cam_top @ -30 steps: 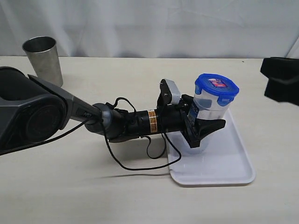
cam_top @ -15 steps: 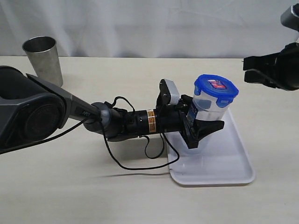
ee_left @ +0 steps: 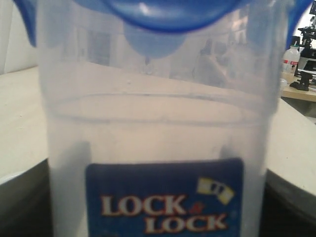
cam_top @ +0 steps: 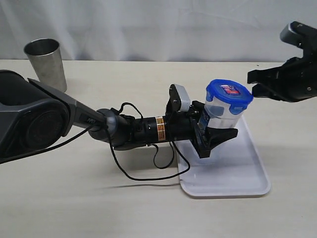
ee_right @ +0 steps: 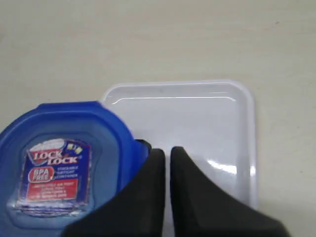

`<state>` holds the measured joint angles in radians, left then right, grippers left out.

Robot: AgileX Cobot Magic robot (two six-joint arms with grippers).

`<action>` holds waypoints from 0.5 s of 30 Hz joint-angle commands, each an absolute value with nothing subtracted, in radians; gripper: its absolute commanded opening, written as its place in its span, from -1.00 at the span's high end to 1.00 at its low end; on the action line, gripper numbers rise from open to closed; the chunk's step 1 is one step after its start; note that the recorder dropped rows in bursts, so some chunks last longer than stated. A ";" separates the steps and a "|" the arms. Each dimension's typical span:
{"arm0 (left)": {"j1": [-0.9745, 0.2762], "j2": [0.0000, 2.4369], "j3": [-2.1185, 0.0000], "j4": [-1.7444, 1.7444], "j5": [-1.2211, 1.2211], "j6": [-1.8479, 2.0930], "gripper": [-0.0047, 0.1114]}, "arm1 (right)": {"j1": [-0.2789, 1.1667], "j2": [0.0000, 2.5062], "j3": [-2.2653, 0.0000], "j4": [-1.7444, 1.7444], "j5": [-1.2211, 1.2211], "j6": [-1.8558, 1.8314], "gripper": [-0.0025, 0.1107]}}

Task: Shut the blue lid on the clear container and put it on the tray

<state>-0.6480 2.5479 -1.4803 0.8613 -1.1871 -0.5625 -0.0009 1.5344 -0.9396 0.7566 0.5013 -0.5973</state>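
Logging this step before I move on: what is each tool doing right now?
Left tool: closed around the clear container, holding it.
Right tool: shut, holding nothing, its tips beside the blue lid.

Glossy plastic tray [cam_top: 247,168], cup [cam_top: 45,62] — brushed metal

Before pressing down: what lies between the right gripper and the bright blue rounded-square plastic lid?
Nothing: exterior and right wrist views show the right gripper shut beside the lid; contact unclear.
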 commanded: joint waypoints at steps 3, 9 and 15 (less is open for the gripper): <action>-0.644 2.545 -1.490 0.852 -1.221 -0.562 0.92 | 0.064 1.539 -0.976 0.765 0.555 -0.642 0.88; -0.644 2.545 -1.490 0.856 -1.221 -0.562 0.92 | 0.055 1.537 -0.998 0.732 0.577 -0.625 0.88; -0.644 2.545 -1.490 0.929 -1.137 -0.562 0.92 | 0.055 1.503 -1.048 0.682 0.575 -0.572 0.88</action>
